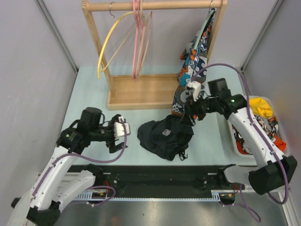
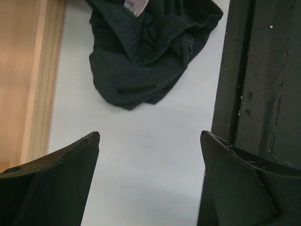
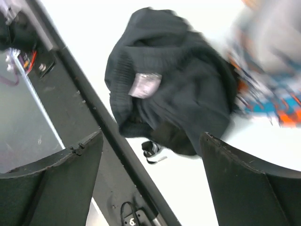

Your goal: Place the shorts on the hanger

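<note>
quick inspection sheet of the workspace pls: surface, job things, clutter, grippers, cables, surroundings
surface: pale table, nothing spilled that can be seen
job's things: shorts lie in a crumpled heap between the arms, not held; tan hanger hangs on the rail, bare
clutter: yellow hanger and pink hanger on the same rail; patterned garment hanging at its right end; bin of clothes with a yellow cloth
grippers: left gripper open, empty; right gripper open, empty, above the shorts
cables: purple cables loop along both arms, clear of the shorts
surroundings: wooden rack at the back, grey walls
</note>
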Tool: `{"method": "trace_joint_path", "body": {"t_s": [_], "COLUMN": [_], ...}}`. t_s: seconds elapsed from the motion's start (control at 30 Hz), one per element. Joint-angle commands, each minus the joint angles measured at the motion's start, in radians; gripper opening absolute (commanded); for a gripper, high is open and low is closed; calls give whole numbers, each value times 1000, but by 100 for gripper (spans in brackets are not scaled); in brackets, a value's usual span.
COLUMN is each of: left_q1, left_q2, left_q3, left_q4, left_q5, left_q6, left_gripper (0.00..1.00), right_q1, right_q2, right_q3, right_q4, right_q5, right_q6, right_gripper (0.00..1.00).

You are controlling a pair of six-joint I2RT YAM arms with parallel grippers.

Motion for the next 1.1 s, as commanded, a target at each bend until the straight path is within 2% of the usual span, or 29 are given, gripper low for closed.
{"method": "trace_joint_path", "body": {"t_s": [0.0, 0.13, 0.23, 0.43, 0.57, 0.63, 0.67, 0.77, 0.8, 0.87, 1.07], "left_q1": [-218, -347, -390, -424, -424, -425, -425, -440, -445, -456, -462], "left_q2": [93, 285, 458, 724, 828, 859, 877, 870, 839, 780, 444], "left_q3": [-30, 34, 116, 232, 264, 285, 295, 338, 350, 368, 310], "left_q4": [303, 465, 533, 588, 579, 561, 538, 484, 469, 437, 400], "left_q5": [-217, -262, -269, -254, -257, -254, -251, -297, -350, -392, -498], "left_q6": [-50, -200, -315, -498, -559, -576, -576, -541, -520, -445, -170], "left_gripper": [90, 84, 75, 72, 67, 56, 42, 13, 0, 0, 0], "right_q1": [-163, -249, -301, -354, -357, -357, -355, -357, -357, -357, -357], "right_q2": [-66, -79, -99, -145, -155, -155, -156, -162, -167, -181, -199], "right_q3": [-64, -110, -127, -139, -144, -144, -144, -144, -144, -144, -144], "right_q4": [-37, -31, -43, -75, -76, -76, -74, -74, -74, -76, -57], "right_q5": [-50, -12, -4, -8, -16, -19, -22, -28, -30, -33, -77], "right_q6": [3, 55, 62, 49, 26, 16, 10, -7, -12, -30, -93], "right_gripper": [86, 80, 77, 76, 76, 76, 75, 75, 75, 75, 76]}}
